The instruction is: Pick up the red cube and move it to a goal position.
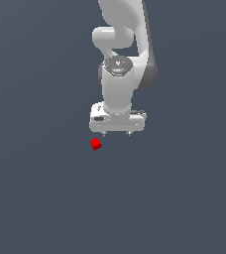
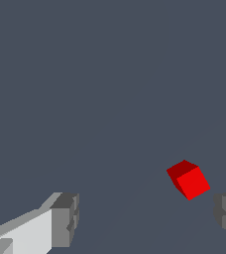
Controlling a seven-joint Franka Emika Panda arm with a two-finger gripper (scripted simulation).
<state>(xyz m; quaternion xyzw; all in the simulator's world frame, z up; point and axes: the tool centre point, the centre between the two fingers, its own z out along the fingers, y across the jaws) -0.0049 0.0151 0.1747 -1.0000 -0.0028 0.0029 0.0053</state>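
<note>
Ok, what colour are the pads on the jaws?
Grey pads; the gripper body is white. Clearest in the wrist view.

White Franka Panda arm (image 1: 119, 59), rendered in simulation: smooth rounded link housings, glossy white shells, dark grey band along rear edge of upper links. Grey circular cap with faint markings tops wrist joint. Below it, cylindrical white wrist segment, then wide, flat white hand block with small dark recess on its face. Gripper (image 1: 117, 133): two short grey fingertips protruding beneath hand. Wrist view: fingers (image 2: 64, 218) blocky, grey stepped pads on white angular finger body. No cables or screws discernible.
</note>
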